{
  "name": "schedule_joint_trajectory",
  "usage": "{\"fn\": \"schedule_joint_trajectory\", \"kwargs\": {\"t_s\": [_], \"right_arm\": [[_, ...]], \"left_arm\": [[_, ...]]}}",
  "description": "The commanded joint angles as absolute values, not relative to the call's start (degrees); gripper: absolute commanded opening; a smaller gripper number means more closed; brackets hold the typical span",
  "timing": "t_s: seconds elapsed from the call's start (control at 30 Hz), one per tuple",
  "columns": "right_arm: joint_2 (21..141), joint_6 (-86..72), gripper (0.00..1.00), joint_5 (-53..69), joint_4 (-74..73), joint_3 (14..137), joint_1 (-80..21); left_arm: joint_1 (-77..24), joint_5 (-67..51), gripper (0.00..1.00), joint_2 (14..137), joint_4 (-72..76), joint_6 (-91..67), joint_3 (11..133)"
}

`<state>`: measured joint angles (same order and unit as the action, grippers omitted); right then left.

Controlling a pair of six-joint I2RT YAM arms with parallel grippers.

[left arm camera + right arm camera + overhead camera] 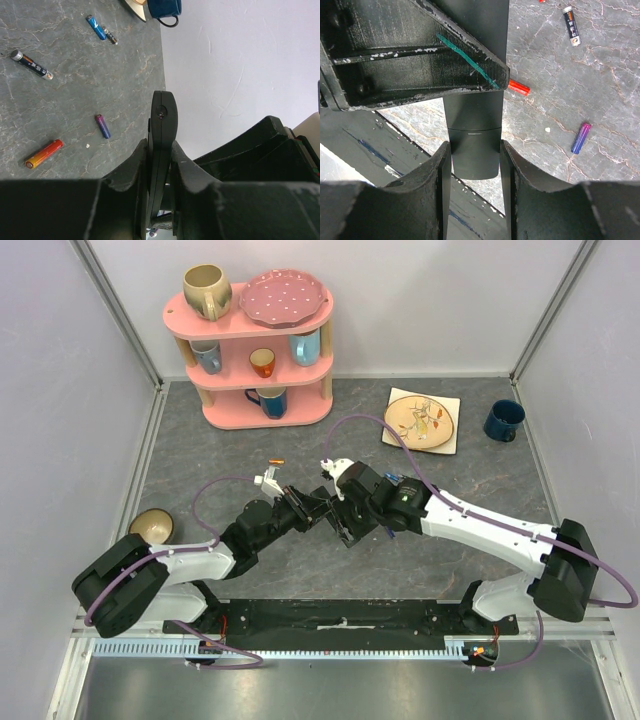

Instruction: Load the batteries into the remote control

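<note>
Table [200,440]: grey, bears the loose stock. Left gripper [160,147]: fingers clamped on the remote control [162,112], held edge-on above the table, seemingly as a steadying vice. Right gripper [475,147]: fingers closed against the same remote's end (likely to work its cover). Batteries [44,153]: scattered on the table below, apparently awaiting loading.

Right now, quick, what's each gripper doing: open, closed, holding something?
Left gripper: closed, holding the remote control.
Right gripper: closed on the other end of the same remote control.
</note>
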<state>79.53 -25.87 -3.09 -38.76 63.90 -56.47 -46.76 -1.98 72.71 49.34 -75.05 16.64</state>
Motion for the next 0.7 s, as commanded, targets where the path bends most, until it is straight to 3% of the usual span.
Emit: {"fn": "schedule_joint_trajectory", "kwargs": {"t_s": [0.0, 0.13, 0.27, 0.47, 0.67], "right_arm": [[80.9, -25.2, 0.00, -10.3, -31.0, 66.4, -53.7], [78.5, -25.0, 0.05, -8.8, -30.8, 64.8, -53.8], [77.3, -23.3, 0.24, -4.6, -32.1, 63.4, -53.7], [73.4, -22.5, 0.45, -0.2, -33.5, 61.6, -53.8], [70.4, -20.8, 0.54, 6.5, -38.0, 63.4, -53.8]], "left_arm": [[-51.0, -11.3, 0.02, 69.9, 59.9, -78.8, 18.5], [-51.0, -9.8, 0.02, 69.3, 58.7, -78.1, 18.0], [-50.8, -8.2, 0.02, 68.6, 54.9, -75.5, 18.5], [-50.2, -6.0, 0.02, 67.9, 47.7, -70.7, 21.4], [-49.3, -3.8, 0.02, 68.0, 41.1, -67.5, 24.3]]}}
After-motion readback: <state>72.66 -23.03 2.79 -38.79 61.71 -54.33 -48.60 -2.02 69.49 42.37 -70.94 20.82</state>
